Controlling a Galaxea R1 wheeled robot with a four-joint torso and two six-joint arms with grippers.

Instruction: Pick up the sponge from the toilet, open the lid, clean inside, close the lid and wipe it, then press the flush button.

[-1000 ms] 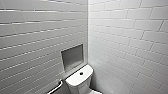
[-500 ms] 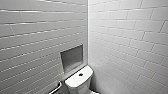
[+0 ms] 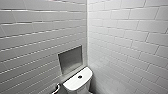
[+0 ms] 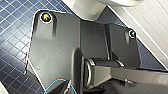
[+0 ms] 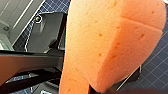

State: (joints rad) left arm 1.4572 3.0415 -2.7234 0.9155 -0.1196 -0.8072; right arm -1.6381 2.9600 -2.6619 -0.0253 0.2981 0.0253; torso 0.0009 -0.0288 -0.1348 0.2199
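Right gripper (image 5: pixel 100 86) is clamped on the sponge (image 5: pixel 110 42), which is creased and bulges above blue floor tiles (image 5: pixel 155 72). Left wrist view: the toilet (image 4: pixel 85 10) stands on those tiles. Head view: the flush button (image 3: pixel 80 77) sits mid-cistern, below 1 grey wall niche (image 3: pixel 70 58).

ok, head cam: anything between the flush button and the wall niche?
Head view: just bare cistern top from the flush button to the tiled wall under the niche.

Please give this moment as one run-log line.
sponge: held by right tool, above blue floor | flush button: visible on cistern top
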